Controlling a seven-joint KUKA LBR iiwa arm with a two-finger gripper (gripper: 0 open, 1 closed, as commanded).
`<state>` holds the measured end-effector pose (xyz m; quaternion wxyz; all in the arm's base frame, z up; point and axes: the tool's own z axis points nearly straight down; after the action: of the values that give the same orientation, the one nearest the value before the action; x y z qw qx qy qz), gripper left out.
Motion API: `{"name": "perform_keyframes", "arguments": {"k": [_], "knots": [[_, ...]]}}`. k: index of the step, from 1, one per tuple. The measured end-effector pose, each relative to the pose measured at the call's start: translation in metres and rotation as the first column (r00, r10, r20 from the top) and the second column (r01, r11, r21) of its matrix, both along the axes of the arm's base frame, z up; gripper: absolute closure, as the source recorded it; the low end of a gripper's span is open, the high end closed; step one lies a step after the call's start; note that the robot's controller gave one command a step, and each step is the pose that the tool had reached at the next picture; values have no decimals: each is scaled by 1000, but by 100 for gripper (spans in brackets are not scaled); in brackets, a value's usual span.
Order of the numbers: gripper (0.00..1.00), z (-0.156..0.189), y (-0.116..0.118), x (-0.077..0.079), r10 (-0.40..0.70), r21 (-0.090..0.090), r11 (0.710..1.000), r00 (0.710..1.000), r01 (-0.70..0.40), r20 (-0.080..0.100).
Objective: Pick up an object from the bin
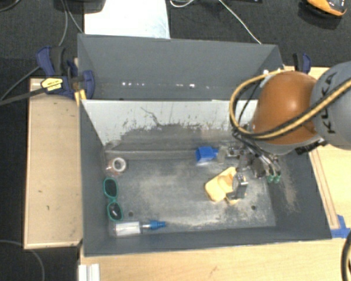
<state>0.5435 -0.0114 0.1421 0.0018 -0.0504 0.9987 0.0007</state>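
My gripper (237,192) is low in the right half of the bin, under the orange wrist cover. A pale yellow, lumpy thing (217,186) lies on the bin floor right against the gripper's left side, touching it or nearly so. A small blue block (206,154) sits behind and to the left of the gripper, near the back wall. A small green piece (274,179) shows just right of the gripper, partly hidden by the wrist.
Along the left side lie a small roll of tape (117,165) and green sunglasses (111,199). A clear tube with a blue cap (138,228) rests by the front wall. The arm and its cables cover the bin's right rear corner.
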Motion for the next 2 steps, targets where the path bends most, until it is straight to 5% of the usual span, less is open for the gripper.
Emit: {"name": "perform_keyframes", "arguments": {"k": [1,2], "knots": [[0,0,0,0,-1,0,1000,1000,1,0],[100,-72,-76,-16,332,-1,943,943,-332,2]]}}
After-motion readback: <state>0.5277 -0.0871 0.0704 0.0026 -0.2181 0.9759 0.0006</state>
